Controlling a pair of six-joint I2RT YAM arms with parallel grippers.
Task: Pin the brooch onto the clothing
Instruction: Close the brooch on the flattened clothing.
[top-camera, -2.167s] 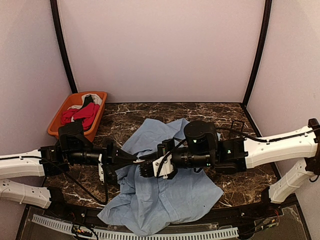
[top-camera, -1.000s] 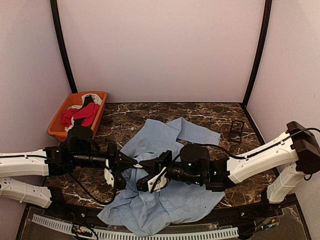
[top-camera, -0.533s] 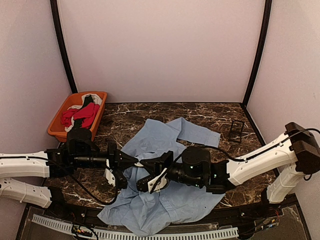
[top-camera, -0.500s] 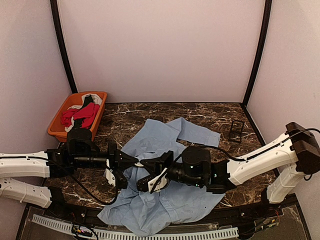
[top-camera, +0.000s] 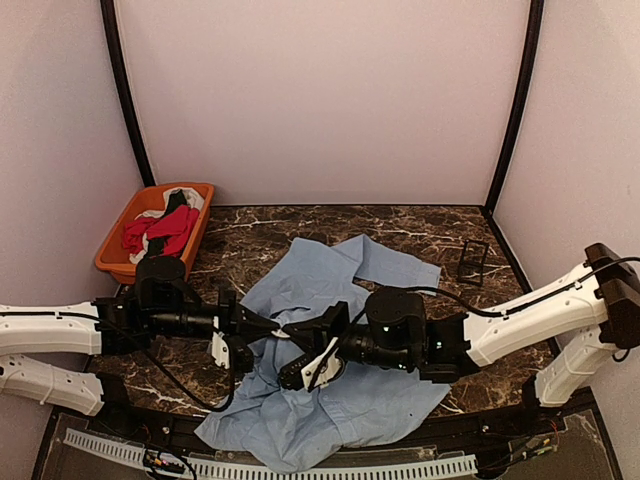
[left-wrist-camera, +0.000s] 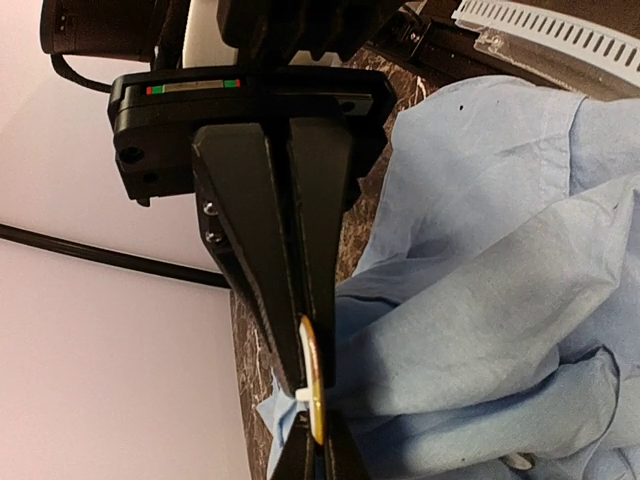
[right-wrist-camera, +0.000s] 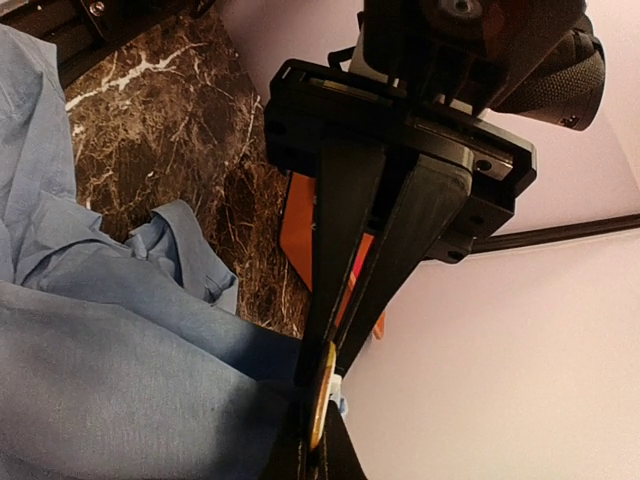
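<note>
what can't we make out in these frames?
- Thin gold round brooch: edge-on in both wrist views, pinched by left tool and right tool; face and pin hidden by black fingers.
- Same brooch, top view: too small, covered where the tools meet.
- Pin through the light blue button-up shirt or not: hidden behind the tool tips in both wrist views.
- Shirt front, top view: partly under both arms.

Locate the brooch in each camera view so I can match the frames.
Top external: brooch left of centre, where the left gripper and right gripper meet tip to tip; too small to make out.
Left wrist: brooch bottom centre, a gold rim at the left gripper's tip.
Right wrist: brooch bottom centre, a gold rim at the right gripper's tip.
Shared landmark: the light blue shirt under both.
</note>
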